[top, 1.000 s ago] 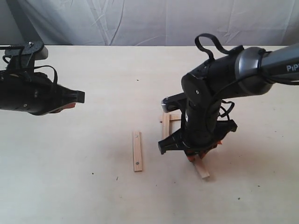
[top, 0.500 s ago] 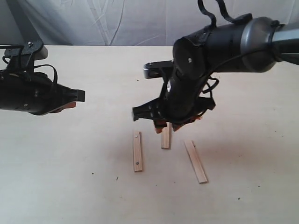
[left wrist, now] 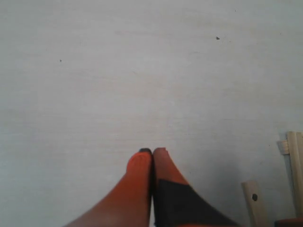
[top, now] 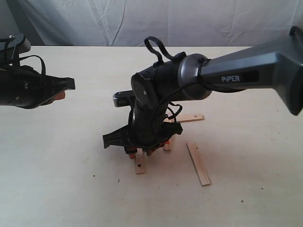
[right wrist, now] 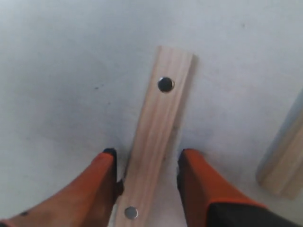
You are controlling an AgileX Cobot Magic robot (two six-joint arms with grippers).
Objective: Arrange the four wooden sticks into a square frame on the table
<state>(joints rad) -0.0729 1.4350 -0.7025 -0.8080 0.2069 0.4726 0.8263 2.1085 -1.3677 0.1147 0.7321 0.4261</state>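
Stick (right wrist: 156, 137) lies flat, lengthwise between right hand's (right wrist: 148, 153) parted fingers (right wrist: 102, 184) (two holes showing).

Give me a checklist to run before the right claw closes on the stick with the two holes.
1. Right claw open: ok.
2. Holed stick between its fingers: ok, one finger on each side, though the stick runs slanted across the gap.
3. Neighbouring stick outside the grip: ok, it lies apart.
4. Left claw out of the way: ok, shut over bare table.
5. Square formed: not ok; angled stick and far stick lie separate.
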